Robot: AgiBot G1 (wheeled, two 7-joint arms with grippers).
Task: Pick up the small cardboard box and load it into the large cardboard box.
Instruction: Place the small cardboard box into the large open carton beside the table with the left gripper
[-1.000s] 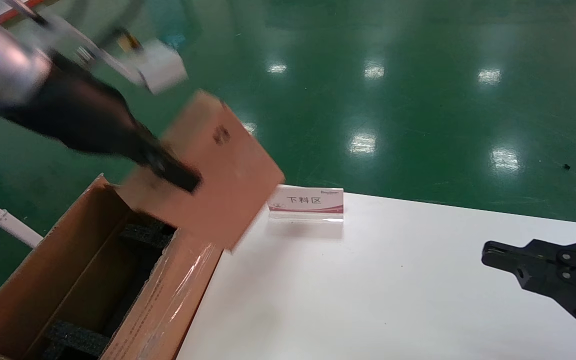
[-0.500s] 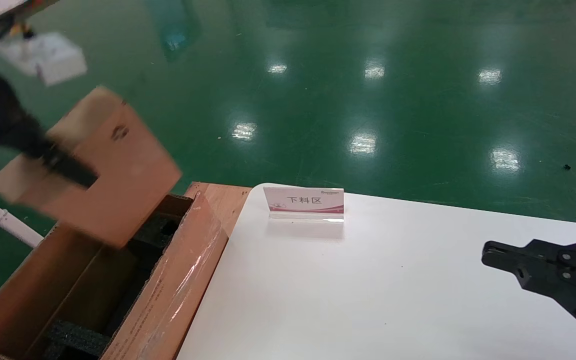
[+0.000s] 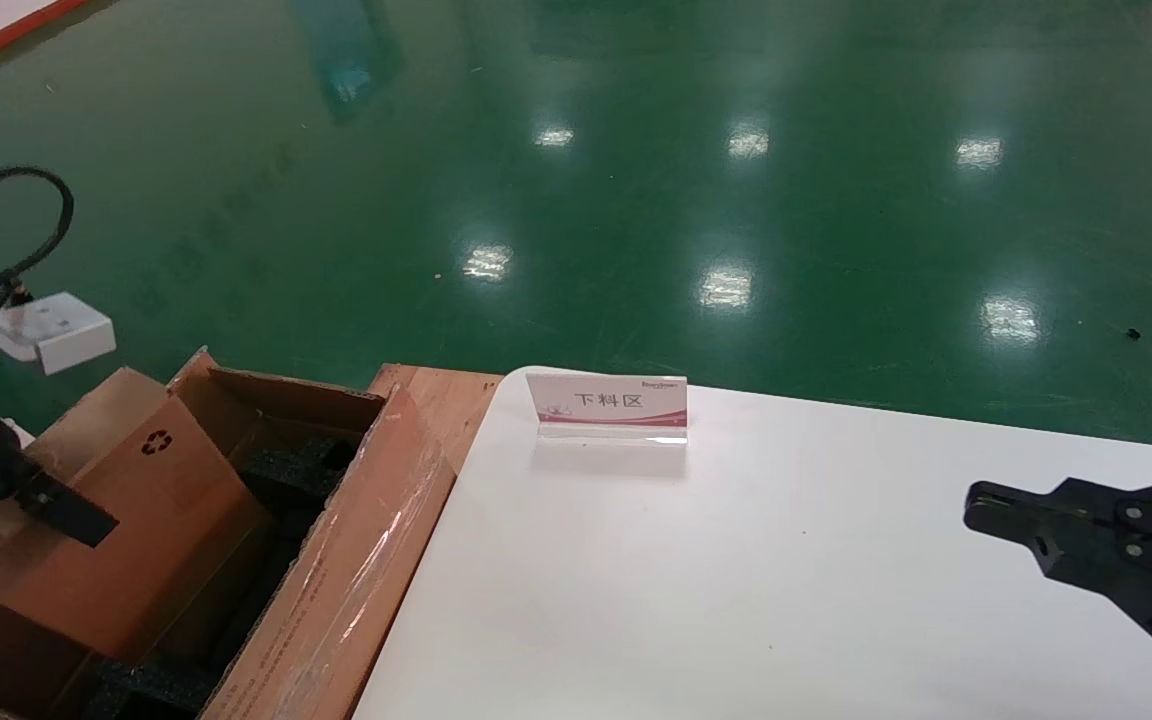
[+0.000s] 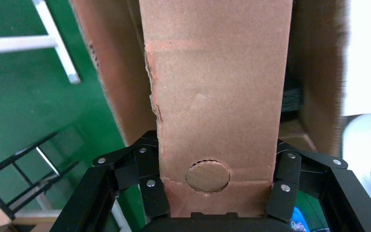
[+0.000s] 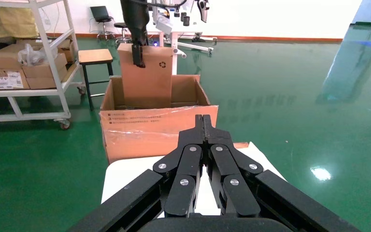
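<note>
Small cardboard box (image 3: pixel 126 540) now lower, upright in large cardboard box (image 3: pixel 336 590)

The large cardboard box (image 3: pixel 356 560) is sitting just left of the table (image 3: pixel 736 600), touching its edge. The small cardboard box (image 3: pixel 126 540) is standing partly inside it (tilted, its top sticking out), with the left gripper (image 3: pixel 61 510) holding its upper part. A sign (image 3: pixel 608 405) is standing near the table's far edge. The right gripper (image 3: pixel 981 505) is hanging over the table's right side.

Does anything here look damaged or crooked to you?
A little. The small cardboard box, gripped by the left claw, has a ragged torn edge down one side. It also hangs tilted, partly down inside the large cardboard box.
</note>
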